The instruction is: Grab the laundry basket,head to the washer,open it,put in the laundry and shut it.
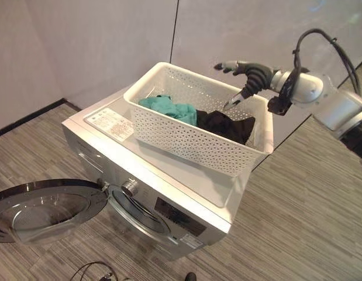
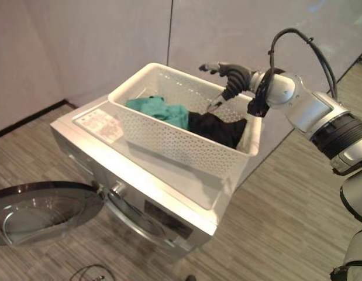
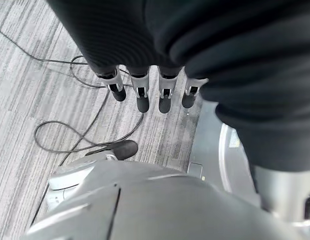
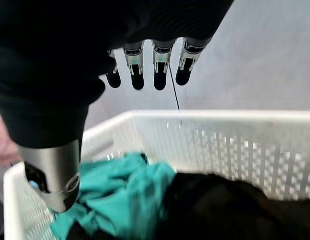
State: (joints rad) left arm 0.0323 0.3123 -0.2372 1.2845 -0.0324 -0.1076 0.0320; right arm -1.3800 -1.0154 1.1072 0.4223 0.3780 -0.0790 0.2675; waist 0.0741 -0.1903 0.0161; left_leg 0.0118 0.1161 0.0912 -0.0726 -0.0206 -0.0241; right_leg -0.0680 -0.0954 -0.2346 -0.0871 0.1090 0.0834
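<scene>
Your right hand [image 1: 246, 75] hangs over the far right end of the white perforated laundry basket [image 1: 186, 140], fingers straight and relaxed, thumb pointing down toward the clothes, holding nothing. The basket sits on top of the washer [image 1: 140, 193], its long axis running from the near-right corner toward the far-left. Inside, the black garment [image 1: 227, 126] lies directly below and slightly nearer than your hand, at the right end; the teal garment [image 1: 169, 108] lies beyond it to the left, bunched against the middle of the basket. The right wrist view confirms it: teal cloth [image 4: 119, 195] on one side, black cloth [image 4: 220, 205] on the other, both just beneath the fingers [image 4: 160, 75].

Your left hand [image 3: 144, 95] shows in its own wrist view low beside the machine, fingers straight and empty.

The round washer door [image 1: 43, 211] already stands swung open at the lower left. So the right hand is the nearer one, and the black garment looks like the natural first pick: go straight down.
</scene>
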